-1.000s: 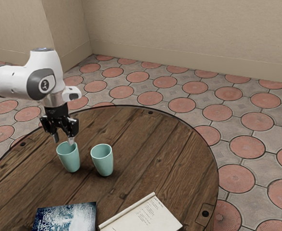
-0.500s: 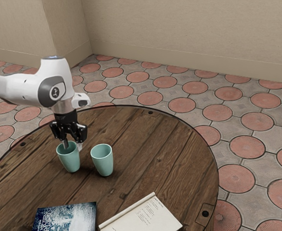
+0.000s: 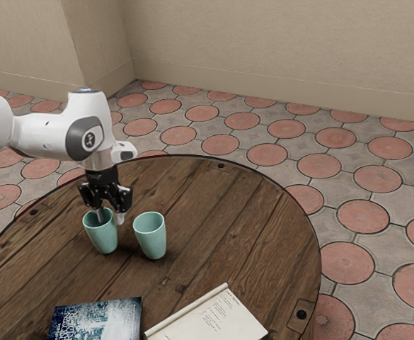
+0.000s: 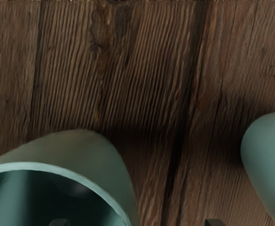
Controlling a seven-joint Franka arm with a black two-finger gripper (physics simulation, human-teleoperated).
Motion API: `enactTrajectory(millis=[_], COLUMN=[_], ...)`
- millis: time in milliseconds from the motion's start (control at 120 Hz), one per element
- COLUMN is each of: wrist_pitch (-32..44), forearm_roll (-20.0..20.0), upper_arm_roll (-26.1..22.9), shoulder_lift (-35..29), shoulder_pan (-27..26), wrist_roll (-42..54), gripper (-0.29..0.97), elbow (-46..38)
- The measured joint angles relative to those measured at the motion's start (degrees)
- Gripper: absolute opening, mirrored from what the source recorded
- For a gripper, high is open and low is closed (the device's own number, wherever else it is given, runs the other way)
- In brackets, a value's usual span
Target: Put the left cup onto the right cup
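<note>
Two teal cups stand upright side by side on the round wooden table [image 3: 235, 227]. The left cup [image 3: 100, 235] sits just under my gripper [image 3: 108, 214]. The right cup [image 3: 151, 236] is a short gap away toward the exterior view's right. My fingers straddle the left cup's rim on the side facing the right cup, one inside the cup and one outside it. They stand wide apart, so the gripper is open. In the wrist view the left cup [image 4: 95, 155] is close below my hand and the right cup [image 4: 269, 160] is off to the side.
A dark blue book [image 3: 97, 319] and a white open book [image 3: 210, 317] lie near the table's front edge. Bare wood extends toward the exterior view's right of the cups. A tiled floor [image 3: 348, 163] surrounds the table.
My gripper has come down and shifted slightly toward the exterior view's right, from above the left cup to straddling its rim. Both cups are where they were.
</note>
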Motion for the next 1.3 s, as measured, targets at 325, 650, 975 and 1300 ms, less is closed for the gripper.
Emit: enactTrajectory(millis=[325, 650, 975, 1300], wrist_pitch=[0.8, 1.1, 1.2, 0.3], forearm_roll=[-0.9, -2.9, -3.5, -3.0], upper_arm_roll=[0.0, 0.5, 1.0, 1.1], shoulder_lift=[2.3, 2.6, 2.6, 0.9], shoulder_pan=[0.3, 0.9, 1.0, 0.5], wrist_roll=[0.4, 0.6, 0.7, 0.4], gripper=[0.32, 0.16, -0.03, -0.09], elbow=[1.1, 1.0, 0.9, 0.8])
